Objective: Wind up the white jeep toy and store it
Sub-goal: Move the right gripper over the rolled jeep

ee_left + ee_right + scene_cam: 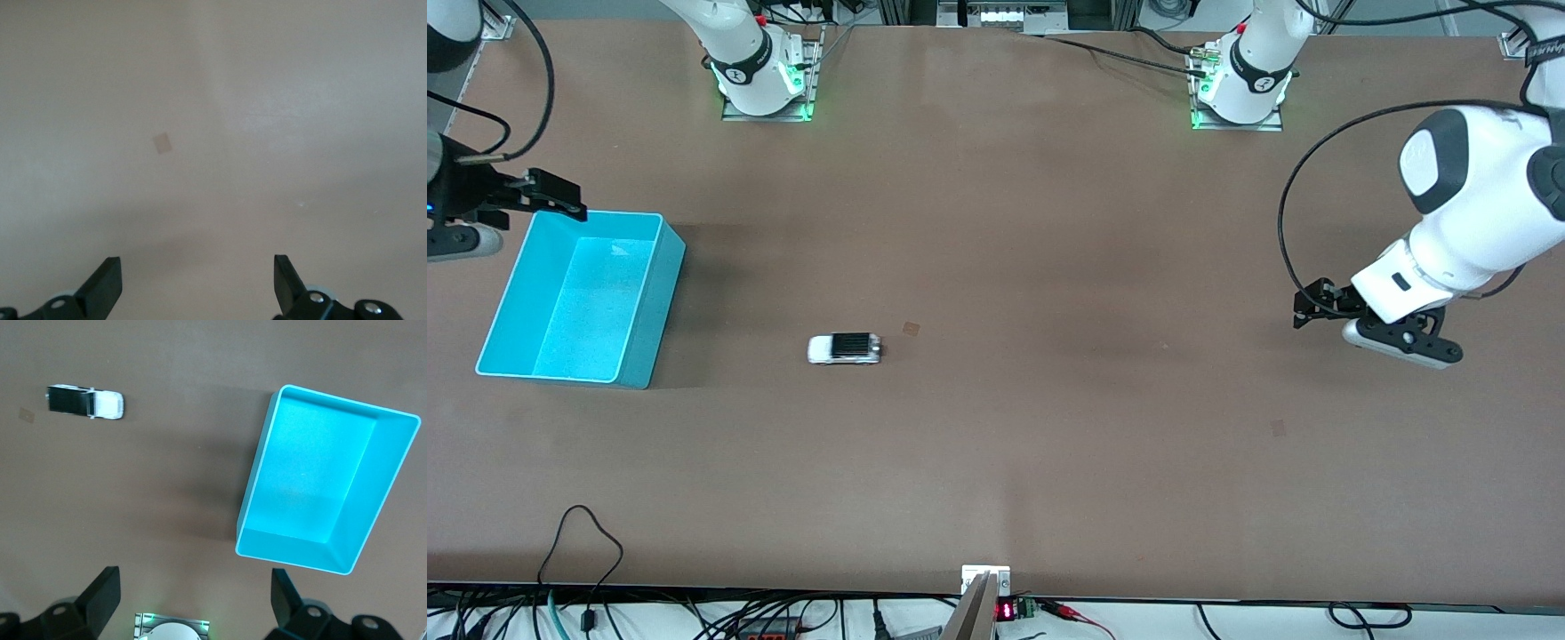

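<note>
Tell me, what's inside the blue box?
Nothing shows inside the turquoise bin: its bare floor is visible in the front and right wrist views. Only the corner under the right gripper is covered. The white jeep toy sits on the table beside it.

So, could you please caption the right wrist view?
Open right gripper over turquoise bin, white jeep toy nearby.

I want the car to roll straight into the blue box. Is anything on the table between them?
Nothing. In the front view, only bare brown table lies between the white jeep toy and the turquoise bin. The right wrist view shows that too.
</note>
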{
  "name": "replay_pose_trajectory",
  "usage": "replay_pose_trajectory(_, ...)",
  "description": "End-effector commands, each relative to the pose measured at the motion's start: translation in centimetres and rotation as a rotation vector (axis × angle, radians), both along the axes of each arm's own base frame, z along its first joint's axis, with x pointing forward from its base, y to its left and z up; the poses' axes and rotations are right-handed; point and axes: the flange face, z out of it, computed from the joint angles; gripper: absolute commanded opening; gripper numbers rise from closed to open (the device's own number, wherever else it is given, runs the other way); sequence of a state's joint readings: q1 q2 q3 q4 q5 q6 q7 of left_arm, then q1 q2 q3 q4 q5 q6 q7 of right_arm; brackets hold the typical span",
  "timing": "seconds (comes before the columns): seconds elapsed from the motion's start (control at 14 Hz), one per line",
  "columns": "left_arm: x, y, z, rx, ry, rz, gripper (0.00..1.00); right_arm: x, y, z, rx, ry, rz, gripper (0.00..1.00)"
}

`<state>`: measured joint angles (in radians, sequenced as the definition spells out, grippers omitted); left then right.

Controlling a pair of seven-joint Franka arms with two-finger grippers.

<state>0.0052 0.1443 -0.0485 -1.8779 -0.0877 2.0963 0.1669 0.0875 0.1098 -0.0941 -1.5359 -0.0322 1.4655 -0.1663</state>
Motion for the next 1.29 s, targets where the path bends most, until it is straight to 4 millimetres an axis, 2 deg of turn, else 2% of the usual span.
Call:
replay_pose_trajectory(0.0,-0.3,0.1,4.3,-0.011,0.051,0.128,1.00,0.7,3.5,-1.9,-0.003,0.039,0.065,1.00)
replay_pose_trajectory(0.07,-0.5,0.2,5.6,-0.008,0.069,0.145,1.00,1.0,4.1,-3.3,-0.004,0.065,0.080,1.00)
replay_pose_trajectory(0.21,-0.5,1.0,7.1,-0.006,0.083,0.152,1.00,1.2,5.3,-4.8,0.004,0.099,0.135,1.00)
replay_pose_trajectory(0.43,-1.4,3.6,9.4,-0.009,0.062,0.166,1.00,1.5,6.5,-7.5,0.054,0.140,0.365,1.00)
replay_pose_trajectory(0.64,-2.3,3.2,10.8,-0.009,0.044,0.159,1.00,0.9,9.3,-9.8,0.050,0.129,0.456,1.00)
replay_pose_trajectory(0.86,-3.7,2.6,12.5,-0.012,0.040,0.160,1.00,1.2,9.4,-12.0,0.084,0.090,0.636,1.00)
replay_pose_trajectory(1.0,-3.9,2.5,13.6,-0.013,0.024,0.159,1.00,1.0,9.4,-13.6,0.094,0.075,0.700,1.00)
replay_pose_trajectory(1.21,-2.6,2.4,15.2,-0.013,-0.014,0.148,1.00,0.1,9.9,-16.3,0.120,0.025,0.884,1.00)
